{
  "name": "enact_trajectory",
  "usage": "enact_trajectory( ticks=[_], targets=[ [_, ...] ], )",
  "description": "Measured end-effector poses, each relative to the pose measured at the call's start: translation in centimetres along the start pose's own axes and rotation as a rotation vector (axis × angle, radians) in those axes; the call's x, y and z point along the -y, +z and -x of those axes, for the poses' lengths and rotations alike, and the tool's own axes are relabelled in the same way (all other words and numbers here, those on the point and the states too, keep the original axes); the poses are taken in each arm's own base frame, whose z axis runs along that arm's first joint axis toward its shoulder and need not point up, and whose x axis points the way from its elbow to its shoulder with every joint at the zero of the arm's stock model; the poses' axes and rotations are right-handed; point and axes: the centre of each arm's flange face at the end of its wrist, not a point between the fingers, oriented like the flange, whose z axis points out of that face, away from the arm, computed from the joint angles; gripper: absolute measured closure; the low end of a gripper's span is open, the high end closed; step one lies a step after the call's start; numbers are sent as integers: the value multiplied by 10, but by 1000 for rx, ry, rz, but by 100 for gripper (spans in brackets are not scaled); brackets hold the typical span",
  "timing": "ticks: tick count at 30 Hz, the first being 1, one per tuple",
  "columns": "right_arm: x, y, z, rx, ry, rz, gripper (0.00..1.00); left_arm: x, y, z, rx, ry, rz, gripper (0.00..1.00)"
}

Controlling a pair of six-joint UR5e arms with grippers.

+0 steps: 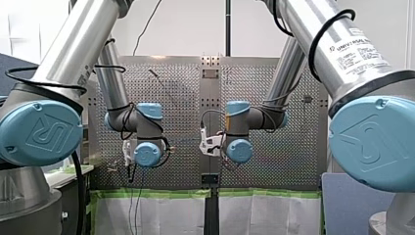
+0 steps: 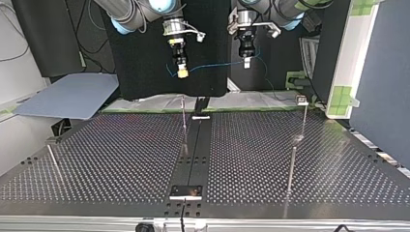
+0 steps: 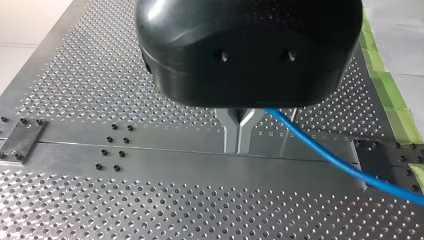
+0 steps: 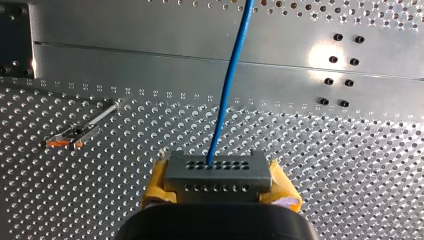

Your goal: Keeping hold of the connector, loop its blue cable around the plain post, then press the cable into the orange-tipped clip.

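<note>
A big grey bench (image 2: 121, 159) full of little holes fills the lower part of the top view, and a thin post (image 2: 184, 123) stands up near its middle. High at the top of that picture my right claw (image 2: 182, 72), with yellow pads, is clamped on the grey connector (image 4: 217, 175). The blue cable (image 2: 212, 64) runs sideways from it through the air to my left claw (image 2: 246, 61), whose metal fingers are together and seem to pinch the cable. The orange-tipped clip (image 4: 75, 136) stands on the bench, well apart from the connector. I think the job is only at its start: the cable goes round no post and is not in the clip, so both steps are left
</note>
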Motion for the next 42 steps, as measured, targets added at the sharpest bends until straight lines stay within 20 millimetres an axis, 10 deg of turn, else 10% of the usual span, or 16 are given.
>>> enact_trajectory(
  ticks=[42],
  targets=[
    [-2,-1,-4,16,-6,8,100,20,-2,23,4,-11,-43,100]
  ],
)
